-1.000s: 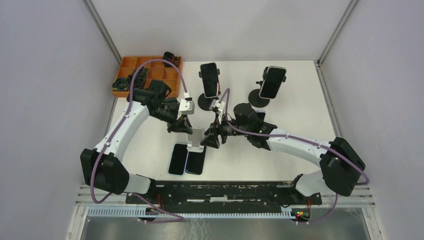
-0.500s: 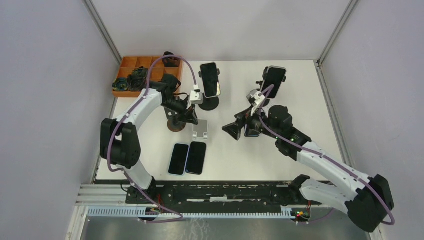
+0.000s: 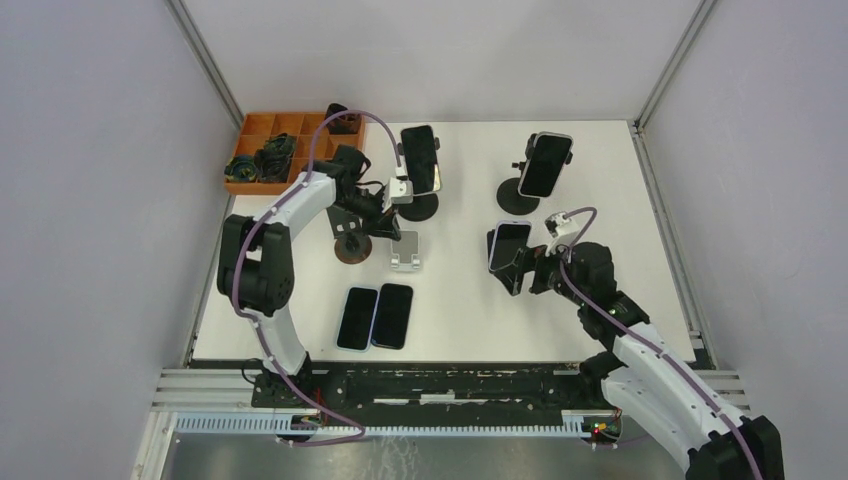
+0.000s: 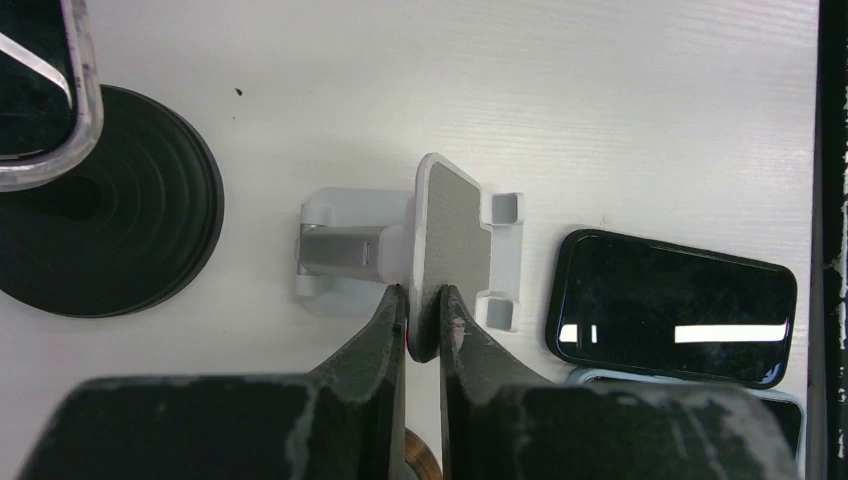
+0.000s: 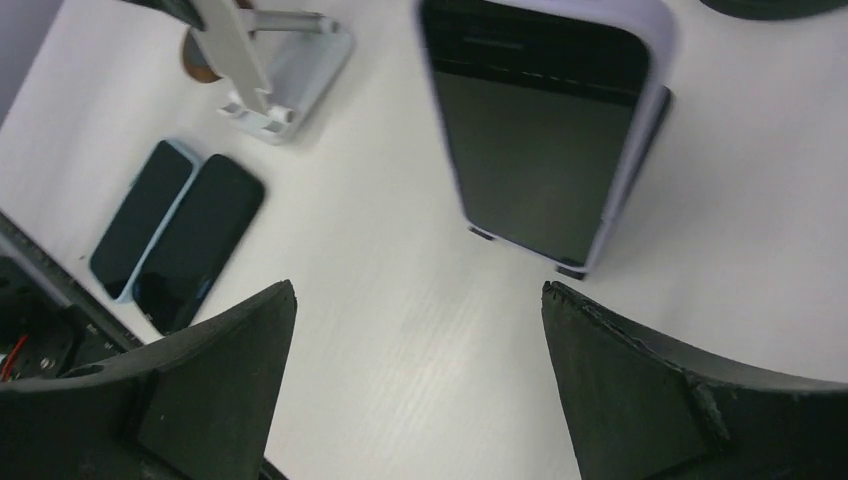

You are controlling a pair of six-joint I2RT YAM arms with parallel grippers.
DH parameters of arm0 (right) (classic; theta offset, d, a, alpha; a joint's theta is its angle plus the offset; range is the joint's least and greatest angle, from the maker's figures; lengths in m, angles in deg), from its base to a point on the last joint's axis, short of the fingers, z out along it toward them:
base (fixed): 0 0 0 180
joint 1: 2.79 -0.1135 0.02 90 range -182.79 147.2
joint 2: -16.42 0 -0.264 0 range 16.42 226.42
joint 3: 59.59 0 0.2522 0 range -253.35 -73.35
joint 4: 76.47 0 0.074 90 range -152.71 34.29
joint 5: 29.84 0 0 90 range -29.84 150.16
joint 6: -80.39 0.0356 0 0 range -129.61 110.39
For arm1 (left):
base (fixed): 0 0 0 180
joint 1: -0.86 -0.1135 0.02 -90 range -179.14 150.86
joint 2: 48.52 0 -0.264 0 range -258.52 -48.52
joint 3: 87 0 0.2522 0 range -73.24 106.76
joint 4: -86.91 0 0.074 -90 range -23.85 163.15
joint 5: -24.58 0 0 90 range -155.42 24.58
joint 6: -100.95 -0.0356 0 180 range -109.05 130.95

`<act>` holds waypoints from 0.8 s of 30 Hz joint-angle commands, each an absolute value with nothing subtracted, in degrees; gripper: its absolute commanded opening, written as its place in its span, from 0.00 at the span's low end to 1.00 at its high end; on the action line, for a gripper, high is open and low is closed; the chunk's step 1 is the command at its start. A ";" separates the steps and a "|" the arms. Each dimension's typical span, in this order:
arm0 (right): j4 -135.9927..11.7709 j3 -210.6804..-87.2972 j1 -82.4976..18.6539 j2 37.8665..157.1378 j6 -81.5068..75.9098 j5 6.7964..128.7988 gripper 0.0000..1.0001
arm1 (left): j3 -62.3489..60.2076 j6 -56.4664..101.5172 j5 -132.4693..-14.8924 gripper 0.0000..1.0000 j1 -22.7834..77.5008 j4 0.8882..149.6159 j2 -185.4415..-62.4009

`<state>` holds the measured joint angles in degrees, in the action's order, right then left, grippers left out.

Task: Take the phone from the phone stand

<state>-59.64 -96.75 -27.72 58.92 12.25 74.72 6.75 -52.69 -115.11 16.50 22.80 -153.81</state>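
Observation:
A phone in a lilac case [image 3: 508, 245] stands propped upright at the right of centre, and its stand is mostly hidden behind it. It fills the upper part of the right wrist view [image 5: 545, 140]. My right gripper [image 3: 524, 272] is open and empty just in front of it, not touching [image 5: 418, 290]. My left gripper [image 3: 391, 231] is shut on the back plate of an empty white phone stand [image 3: 405, 252]. In the left wrist view the gripper [image 4: 425, 300] pinches the plate's edge of the white stand [image 4: 455, 230].
Two phones [image 3: 375, 316] lie flat side by side near the front. Two more phones sit on black round-based stands at the back [image 3: 421, 160] [image 3: 545, 165]. An orange parts tray [image 3: 290, 128] is at the back left. A brown disc [image 3: 350, 250] lies beside the left gripper.
My right arm has swung from the white stand at the centre to the right and now faces the lilac-cased phone. My left gripper has drawn the white stand a little toward the back.

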 commanded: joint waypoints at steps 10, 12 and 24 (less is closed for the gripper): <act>-67.18 -90.12 -12.00 62.75 11.95 76.57 0.98 | 4.82 -52.20 -112.60 0.93 16.60 28.08 -151.75; -70.10 -90.48 -11.84 65.56 11.03 76.58 0.98 | 4.46 -51.85 -112.75 1.00 16.43 28.02 -150.35; -93.02 -89.36 -11.50 79.37 13.00 83.31 0.98 | 14.61 -45.86 -113.07 1.00 15.01 12.66 -142.16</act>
